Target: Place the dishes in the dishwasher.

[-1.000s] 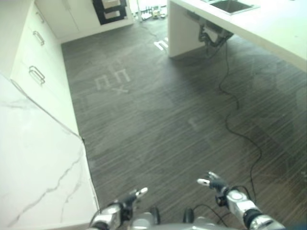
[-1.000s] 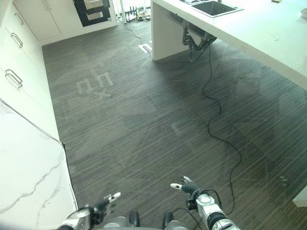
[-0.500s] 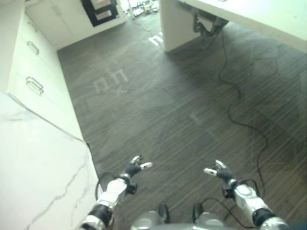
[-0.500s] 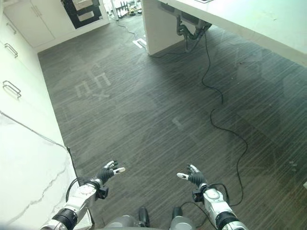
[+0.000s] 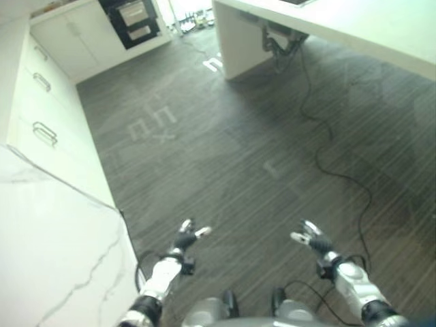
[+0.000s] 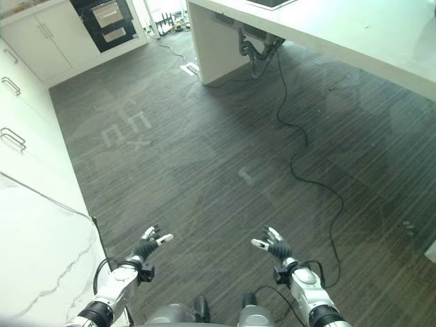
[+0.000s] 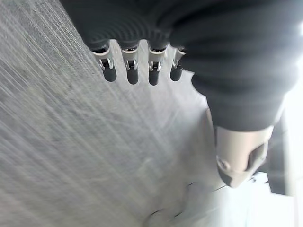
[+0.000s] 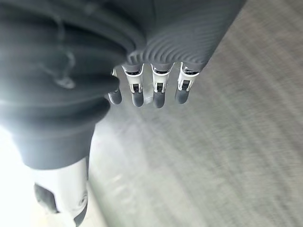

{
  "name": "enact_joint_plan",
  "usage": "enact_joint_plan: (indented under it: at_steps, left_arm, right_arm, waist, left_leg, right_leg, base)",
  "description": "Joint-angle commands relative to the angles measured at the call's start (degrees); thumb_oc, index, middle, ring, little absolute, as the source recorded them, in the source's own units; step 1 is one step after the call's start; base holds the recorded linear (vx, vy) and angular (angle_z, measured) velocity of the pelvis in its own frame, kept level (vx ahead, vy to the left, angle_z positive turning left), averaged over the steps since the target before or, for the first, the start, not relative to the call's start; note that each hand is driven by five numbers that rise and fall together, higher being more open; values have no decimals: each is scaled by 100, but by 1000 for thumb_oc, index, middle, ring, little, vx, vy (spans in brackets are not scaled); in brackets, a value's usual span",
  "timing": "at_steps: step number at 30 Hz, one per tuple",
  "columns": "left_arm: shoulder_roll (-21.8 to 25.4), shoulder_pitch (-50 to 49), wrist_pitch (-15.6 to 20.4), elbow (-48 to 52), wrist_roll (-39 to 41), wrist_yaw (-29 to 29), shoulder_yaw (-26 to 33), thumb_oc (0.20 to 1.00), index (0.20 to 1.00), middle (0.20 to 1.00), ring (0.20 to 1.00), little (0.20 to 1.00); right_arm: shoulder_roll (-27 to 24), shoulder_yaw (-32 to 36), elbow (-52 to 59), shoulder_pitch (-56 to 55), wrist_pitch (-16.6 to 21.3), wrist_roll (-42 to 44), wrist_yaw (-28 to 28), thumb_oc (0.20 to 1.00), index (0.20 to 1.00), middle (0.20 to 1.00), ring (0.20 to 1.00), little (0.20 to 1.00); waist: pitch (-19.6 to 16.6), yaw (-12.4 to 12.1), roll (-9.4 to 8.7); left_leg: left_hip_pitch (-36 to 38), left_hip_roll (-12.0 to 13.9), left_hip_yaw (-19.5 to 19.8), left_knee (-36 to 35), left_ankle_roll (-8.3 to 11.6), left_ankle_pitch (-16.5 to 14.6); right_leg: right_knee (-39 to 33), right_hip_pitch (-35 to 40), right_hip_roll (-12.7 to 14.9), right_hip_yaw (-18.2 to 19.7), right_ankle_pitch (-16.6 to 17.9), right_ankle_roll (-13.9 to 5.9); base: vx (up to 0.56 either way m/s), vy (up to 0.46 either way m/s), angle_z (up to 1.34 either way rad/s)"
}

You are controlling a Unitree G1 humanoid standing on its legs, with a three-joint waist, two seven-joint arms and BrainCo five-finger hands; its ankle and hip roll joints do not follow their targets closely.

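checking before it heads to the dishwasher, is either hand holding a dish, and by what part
Nothing is held. The left hand and right hand both hang over the bare floor with fingers relaxed and empty.

A kitchen is shown. A white marble-veined countertop (image 6: 34, 259) is seen along the robot's left, with white drawer fronts (image 6: 20, 129) fitted with metal bar handles (image 6: 12, 138) running on beyond it. At the far end a black built-in oven (image 6: 107, 22) is set among white cabinets (image 6: 37, 37). On the right a white island counter (image 6: 354, 34) is seen, with a sink basin (image 6: 271, 3) let into its top and the drain pipework (image 6: 253, 46) exposed beneath it. The floor (image 6: 225, 143) is laid in dark grey striped planks.
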State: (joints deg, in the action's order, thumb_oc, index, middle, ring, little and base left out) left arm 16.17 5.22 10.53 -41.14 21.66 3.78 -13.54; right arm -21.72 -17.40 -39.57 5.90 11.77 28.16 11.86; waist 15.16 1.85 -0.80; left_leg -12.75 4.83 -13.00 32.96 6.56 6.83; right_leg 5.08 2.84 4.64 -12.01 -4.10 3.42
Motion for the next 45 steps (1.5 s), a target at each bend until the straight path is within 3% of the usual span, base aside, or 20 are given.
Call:
enact_joint_plan:
  at_steps: [1, 3, 5, 7, 9, 13, 14, 18, 21, 24, 25, 27, 29, 31, 35, 36, 38, 40, 42, 45]
  left_arm:
    - [66, 104, 221, 344, 200, -159, -203, 1000, 1000, 1000, 1000, 1000]
    - [117, 7, 160, 606, 249, -101, -240, 1000, 1000, 1000, 1000, 1000]
    - [169, -65, 126, 722, 380, -98, -204, 1000, 1000, 1000, 1000, 1000]
    - [203, -160, 178, 714, 336, -175, -120, 1000, 1000, 1000, 1000, 1000]
    - [261, -224, 136, 753, 278, -257, -81, 1000, 1000, 1000, 1000, 1000]
    - [507, -269, -98, 932, -175, -519, -67, 1000, 1000, 1000, 1000, 1000]
    - [606, -253, -167, 978, -247, -611, -95, 1000, 1000, 1000, 1000, 1000]
    - [768, -110, -283, 1091, -486, -651, -202, 1000, 1000, 1000, 1000, 1000]
    - [879, -98, -366, 1180, -411, -607, -204, 1000, 1000, 1000, 1000, 1000]
    - [910, -214, -331, 1298, -415, -662, -151, 1000, 1000, 1000, 1000, 1000]
    - [933, -273, -365, 1412, -489, -731, -102, 1000, 1000, 1000, 1000, 1000]
    - [1013, -273, -378, 1479, -570, -748, -98, 1000, 1000, 1000, 1000, 1000]
    - [1026, -282, -321, 1447, -588, -728, -203, 1000, 1000, 1000, 1000, 1000]
    - [1011, -367, -263, 1481, -669, -771, -259, 1000, 1000, 1000, 1000, 1000]
    - [892, -545, -258, 1473, -765, -809, -277, 1000, 1000, 1000, 1000, 1000]
    - [821, -562, -272, 1424, -724, -798, -282, 1000, 1000, 1000, 1000, 1000]
    - [727, -552, -238, 1338, -661, -744, -302, 1000, 1000, 1000, 1000, 1000]
    - [681, -596, -249, 1368, -432, -780, -266, 1000, 1000, 1000, 1000, 1000]
    - [691, -567, -368, 1430, -433, -898, -279, 1000, 1000, 1000, 1000, 1000]
    - [706, -504, -392, 1487, -478, -892, -401, 1000, 1000, 1000, 1000, 1000]
  right_arm:
    - [-184, 22, 340, 89, 375, 104, 107, 1000, 1000, 1000, 1000, 1000]
    - [-228, 9, 628, 63, 334, 135, 4, 1000, 1000, 1000, 1000, 1000]
    - [-252, 3, 765, 2, 310, 48, -103, 1000, 1000, 1000, 1000, 1000]
    - [-262, 25, 816, -89, 350, 318, -230, 1000, 1000, 1000, 1000, 1000]
    - [-215, 76, 793, -159, 337, 400, -235, 1000, 1000, 1000, 1000, 1000]
    - [-76, 232, 848, -316, 396, 564, -132, 1000, 1000, 1000, 1000, 1000]
    - [0, 323, 996, -395, 383, 638, -233, 1000, 1000, 1000, 1000, 1000]
    - [164, 425, 1193, -470, 324, 608, -283, 1000, 1000, 1000, 1000, 1000]
    - [234, 292, 1165, -476, 301, 502, -255, 1000, 1000, 1000, 1000, 1000]
    - [215, 208, 1159, -419, 372, 448, -220, 1000, 1000, 1000, 1000, 1000]
    - [161, 233, 1242, -439, 350, 378, -232, 1000, 1000, 1000, 1000, 1000]
    - [45, 218, 1253, -386, 435, 528, -226, 1000, 1000, 1000, 1000, 1000]
    - [-9, 261, 1259, -359, 493, 607, -242, 1000, 1000, 1000, 1000, 1000]
    - [13, 391, 1323, -441, 474, 518, -240, 1000, 1000, 1000, 1000, 1000]
    - [-29, 458, 1335, -497, 410, 500, -180, 1000, 1000, 1000, 1000, 1000]
    - [-74, 436, 1355, -475, 354, 531, -100, 1000, 1000, 1000, 1000, 1000]
    - [-172, 375, 1327, -385, 309, 491, 46, 1000, 1000, 1000, 1000, 1000]
    - [-324, 377, 1266, -368, 319, 380, 264, 1000, 1000, 1000, 1000, 1000]
    - [-427, 412, 1206, -381, 370, 349, 320, 1000, 1000, 1000, 1000, 1000]
    - [-438, 361, 1203, -248, 365, 409, 244, 1000, 1000, 1000, 1000, 1000]
  waist:
    - [134, -67, 176]
    - [140, -212, 320]
    - [140, -260, 345]
    - [99, -295, 279]
    - [49, -384, 193]
    - [-111, -709, 85]
    - [-172, -695, -11]
    - [-268, -658, -126]
    - [-247, -688, -13]
    - [-127, -617, 40]
    - [-63, -556, 131]
    - [102, -412, 75]
    - [182, -206, -75]
    - [176, -83, -110]
    - [-24, 56, -56]
    - [-140, 150, 18]
    - [-286, 226, 113]
    - [-294, 177, 122]
    - [-215, 97, 83]
    - [-24, -126, -25]
  left_leg:
    - [352, 575, -49, -800, -23, -69]
    - [246, 675, -60, -2278, 82, 507]
    - [206, 854, -90, -2850, 179, 776]
    - [299, 889, -359, -3002, 133, 517]
    - [382, 754, -234, -2966, 108, 227]
    - [332, 343, -10, -2772, -327, -138]
    - [480, 87, 12, -2808, -467, -344]
    - [712, -502, -40, -2968, -946, -680]
    - [970, -677, -114, -2975, -1208, -946]
    - [1230, -703, -53, -2963, -1206, -1054]
    - [1316, -620, -18, -2966, -1167, -989]
    - [1550, -656, 52, -2917, -1104, -1197]
    - [1790, -831, 214, -2768, -1076, -1614]
    - [2010, -913, 354, -2676, -1068, -1895]
    - [2407, -770, 312, -2256, -960, -2344]
    - [2619, -574, 165, -1890, -780, -2215]
    - [2661, -314, 37, -946, -369, -1355]
    - [1916, 61, 9, 1071, 39, -624]
    - [1030, 354, 61, 1762, 10, -584]
    - [333, 97, 22, 775, -375, -713]
  right_leg:
    - [-108, 310, -65, -42, -93, -295]
    - [-143, 482, -151, -103, -174, -348]
    - [-158, 567, -135, -157, -227, -384]
    - [-40, 614, 25, -356, -330, -474]
    - [170, 700, 177, -391, -561, -563]
    - [637, 865, 243, -410, -819, -700]
    - [1190, 799, 391, -358, -815, -858]
    - [2744, 533, 598, -204, 77, -1293]
    - [4143, -43, 929, -360, 470, -1319]
    - [3711, -550, 704, -502, 188, -1195]
    - [3223, -819, 538, -663, 205, -1027]
    - [2073, -1290, 683, -739, 606, -1066]
    - [823, -1607, 808, -489, 1293, -1291]
    - [402, -1714, 920, -351, 1595, -1365]
    - [688, -1529, 761, -397, 1038, -1174]
    - [898, -1525, 624, -485, 751, -975]
    - [814, -1397, 349, -630, 521, -684]
    - [619, -904, 84, -614, 136, -357]
    - [488, -548, 5, -569, 15, -200]
    - [300, -105, 14, -324, 34, -265]
  base:
    - [279, 202, 6]
    - [404, 348, 24]
    - [355, 306, 12]
    - [334, 273, 2]
    - [358, 262, 15]
    - [406, 326, 5]
    - [449, 414, -3]
    - [295, 361, 62]
    - [258, 326, 23]
    - [211, 28, -7]
    - [263, -105, 5]
    - [295, -159, 13]
    - [496, -201, 29]
    - [596, -165, 66]
    - [543, -150, 61]
    - [558, -177, 38]
    - [569, -248, -8]
    - [560, -310, -74]
    - [358, -151, -71]
    - [344, 85, -96]
